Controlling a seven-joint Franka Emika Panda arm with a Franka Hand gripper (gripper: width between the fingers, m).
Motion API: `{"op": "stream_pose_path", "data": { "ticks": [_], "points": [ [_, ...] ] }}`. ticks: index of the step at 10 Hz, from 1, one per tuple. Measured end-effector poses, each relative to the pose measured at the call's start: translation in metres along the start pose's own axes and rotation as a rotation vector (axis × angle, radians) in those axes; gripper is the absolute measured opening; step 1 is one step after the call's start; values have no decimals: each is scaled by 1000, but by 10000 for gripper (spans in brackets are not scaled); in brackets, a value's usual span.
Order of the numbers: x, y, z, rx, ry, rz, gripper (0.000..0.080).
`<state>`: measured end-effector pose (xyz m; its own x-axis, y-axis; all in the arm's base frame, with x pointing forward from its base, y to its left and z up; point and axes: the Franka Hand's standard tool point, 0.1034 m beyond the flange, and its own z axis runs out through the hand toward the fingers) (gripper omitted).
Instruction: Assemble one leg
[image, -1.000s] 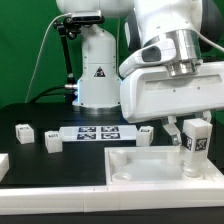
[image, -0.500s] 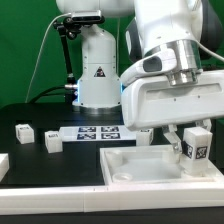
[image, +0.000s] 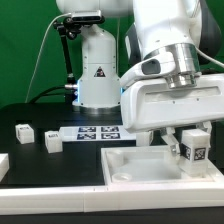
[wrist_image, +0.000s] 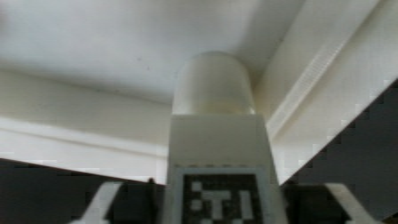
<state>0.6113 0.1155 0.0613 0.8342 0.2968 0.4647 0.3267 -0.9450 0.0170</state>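
The arm (image: 170, 95) fills the upper right of the exterior view, bent over the white base (image: 140, 165) at the lower right. The marker board (image: 95, 133) lies behind the base, near the middle. The gripper (image: 192, 138) is closed narrow on the leg (image: 195, 152), which stands upright with its tag facing the camera, over the base's corner at the exterior view's right. The wrist view shows its rounded end pointing into that corner; whether it touches, I cannot tell. A small block (image: 23, 130) and a second block (image: 52, 142) sit at middle left. The likely risk is a miss: if the end meets the rim and not the pocket, the leg may tilt between the fingers or push the base aside.
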Motion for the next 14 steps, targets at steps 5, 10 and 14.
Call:
{"op": "stream_pose_path", "data": {
  "ticks": [5,10,14],
  "points": [
    [0,0,0,0,0,0,641],
    [9,4,-11,-1,-1,0,649],
    [13,2,-16,39,-103,9,649]
  ]
}}
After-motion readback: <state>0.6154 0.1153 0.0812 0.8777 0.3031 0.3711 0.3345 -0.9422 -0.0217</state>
